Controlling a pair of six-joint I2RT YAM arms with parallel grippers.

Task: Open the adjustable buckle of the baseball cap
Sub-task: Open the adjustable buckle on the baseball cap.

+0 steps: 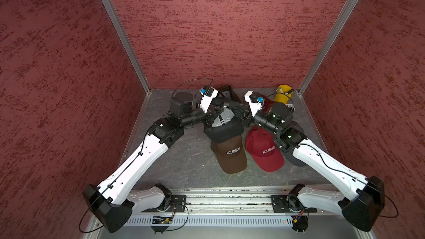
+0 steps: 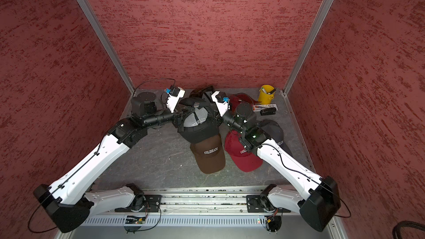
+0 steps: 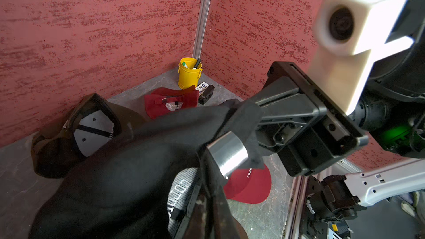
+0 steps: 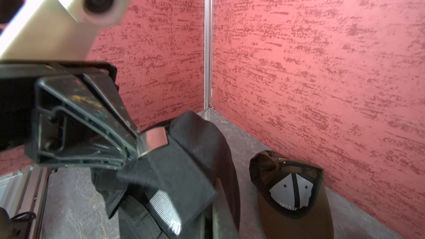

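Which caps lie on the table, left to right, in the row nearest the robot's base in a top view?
Brown cap → red cap → dark grey cap

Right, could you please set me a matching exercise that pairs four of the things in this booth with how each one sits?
Things:
1. black cap
2. near brown cap
3. far brown cap
4. yellow bucket

States:
A. standing upright in a far corner
B. lying with its lining upward
C. held up, with its silver buckle showing
D. lying crown up, lettering showing

Pairs: 1-C, 2-D, 3-B, 4-A
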